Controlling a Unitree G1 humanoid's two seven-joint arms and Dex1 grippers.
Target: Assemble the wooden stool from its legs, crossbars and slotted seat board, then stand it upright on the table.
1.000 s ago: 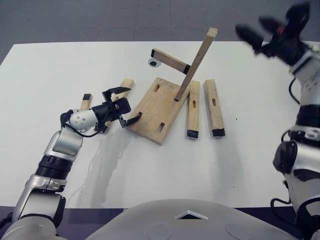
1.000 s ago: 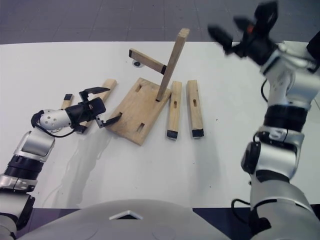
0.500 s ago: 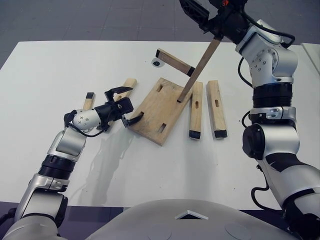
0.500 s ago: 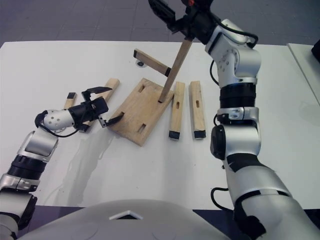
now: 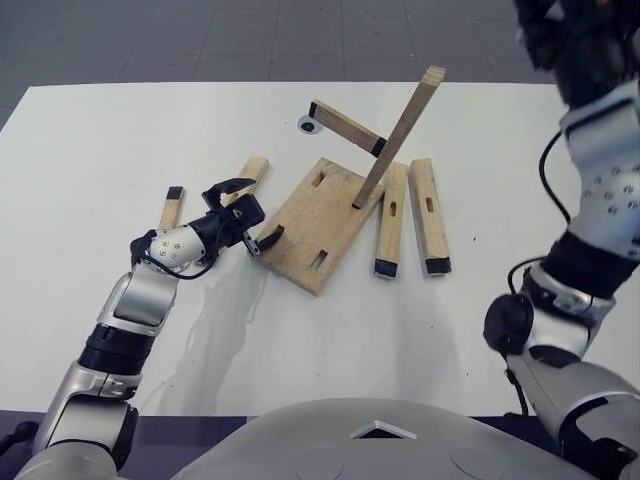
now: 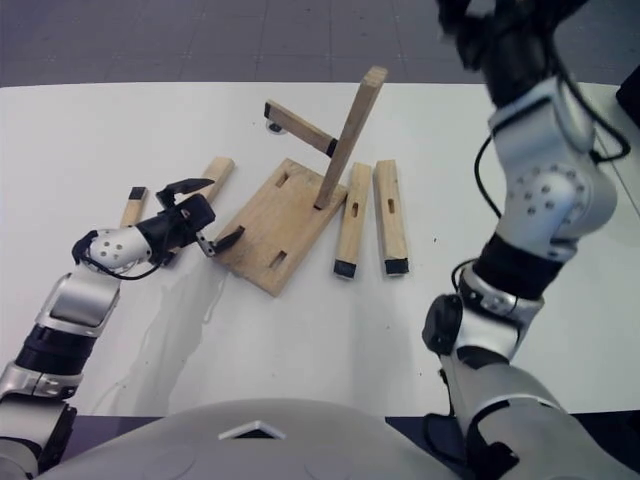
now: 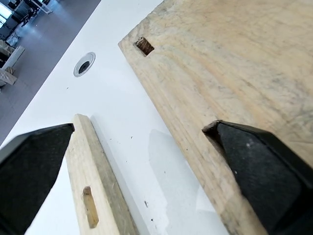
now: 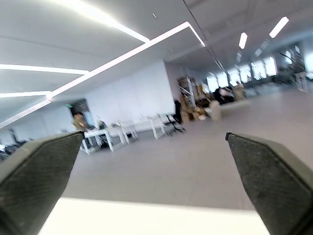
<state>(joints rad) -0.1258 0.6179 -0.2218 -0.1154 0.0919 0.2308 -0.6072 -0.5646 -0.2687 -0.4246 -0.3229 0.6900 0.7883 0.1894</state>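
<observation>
Seat board (image 5: 315,225) edge straddled by left tool (image 5: 255,208), spread wide. Right tool (image 8: 156,166) held high, wide, empty. One leg (image 5: 400,135) slotted; loose leg (image 5: 388,215) likely to be gripped next.

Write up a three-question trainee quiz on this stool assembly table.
1. True or false: the left gripper is shut on the seat board.
2. How many legs lie flat on the table just right of the seat board? A) one B) two C) four
3. Fill in: the leaning leg standing in the board's slot has a ___ fixed to it.
Key: 1 false, it is open at the board's edge. 2 B. 3 crossbar.
</observation>
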